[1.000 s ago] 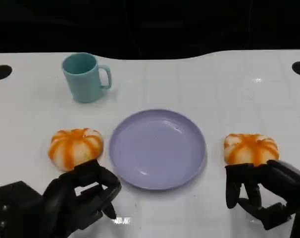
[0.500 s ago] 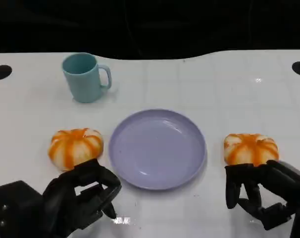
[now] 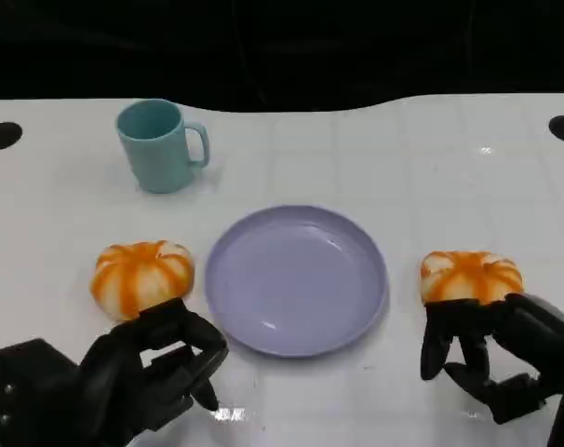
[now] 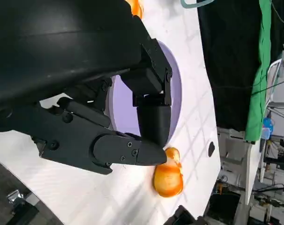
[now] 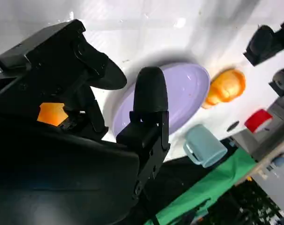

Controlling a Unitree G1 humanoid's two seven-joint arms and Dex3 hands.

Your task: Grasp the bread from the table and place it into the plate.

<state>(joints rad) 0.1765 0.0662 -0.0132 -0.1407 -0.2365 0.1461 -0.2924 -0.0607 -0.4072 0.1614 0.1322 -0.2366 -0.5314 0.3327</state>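
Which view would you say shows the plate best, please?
The head view: the whole plate lies unobstructed between the two breads, seen from above. In the left wrist view the left hand hides much of the plate; in the right wrist view the right hand hides part of it.

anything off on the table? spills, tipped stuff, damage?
Nothing stands out. The mug is upright, the plate sits flat and bare, and both buns lie whole on the table, one on each side of the plate. No spills.
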